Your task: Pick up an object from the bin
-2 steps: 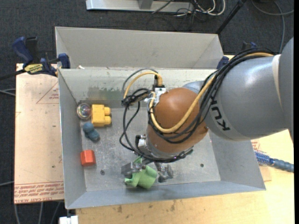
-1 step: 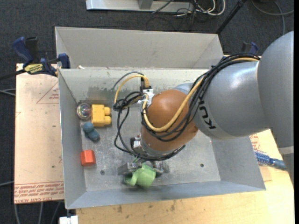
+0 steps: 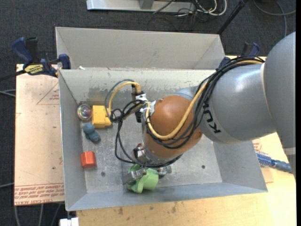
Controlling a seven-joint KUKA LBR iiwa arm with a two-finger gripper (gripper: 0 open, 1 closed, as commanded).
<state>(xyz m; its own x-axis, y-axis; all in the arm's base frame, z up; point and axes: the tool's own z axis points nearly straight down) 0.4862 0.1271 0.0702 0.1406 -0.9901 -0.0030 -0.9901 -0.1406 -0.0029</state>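
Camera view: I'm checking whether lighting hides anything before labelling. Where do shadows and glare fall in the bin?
Camera view: the arm shades the bin floor beneath its orange cover, around the green thing by the near wall; a small highlight sits on the clear ball at left; the yellow block, blue thing and orange-red block lie evenly lit.

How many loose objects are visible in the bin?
5: shiny ball, yellow block, blue piece, orange block at left; green object by the end effector. Arm may hide others.
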